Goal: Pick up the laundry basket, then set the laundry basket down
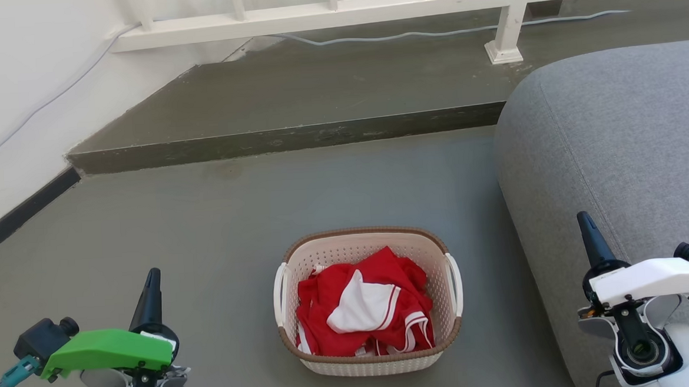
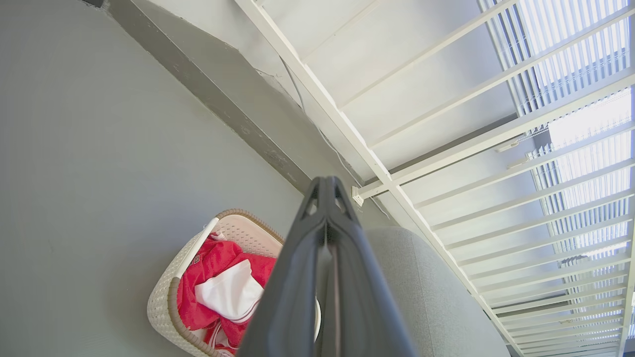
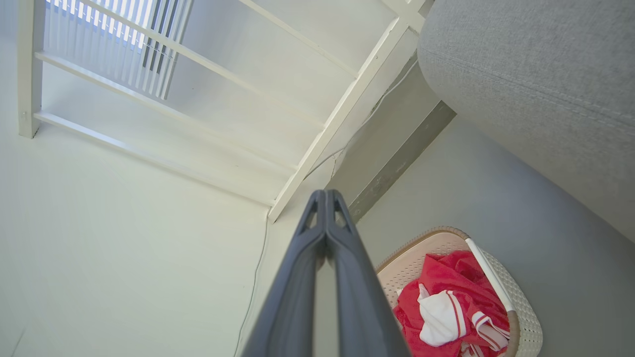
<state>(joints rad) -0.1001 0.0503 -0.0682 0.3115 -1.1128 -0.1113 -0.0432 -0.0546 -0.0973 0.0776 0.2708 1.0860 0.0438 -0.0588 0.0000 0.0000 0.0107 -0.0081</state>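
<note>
1. Looking at the laundry basket, sitting on the grey floor, near the grey sofa, between both grippers and well apart from each.
2. Holding red and white clothes, soft and crumpled, piled inside.
3. Hanging low on the left: the left gripper, fingers pressed together, pinching nothing.
4. Hanging low on the right, over the sofa: the right gripper, fingers pressed together too, pinching nothing.
5. Probably feeling light and stiff, being thin plastic full of holes, maybe bending a little if squeezed hard.
6. Best taking hold at the white left handle and right handle, lifting level to avoid tipping the clothes out.
</note>
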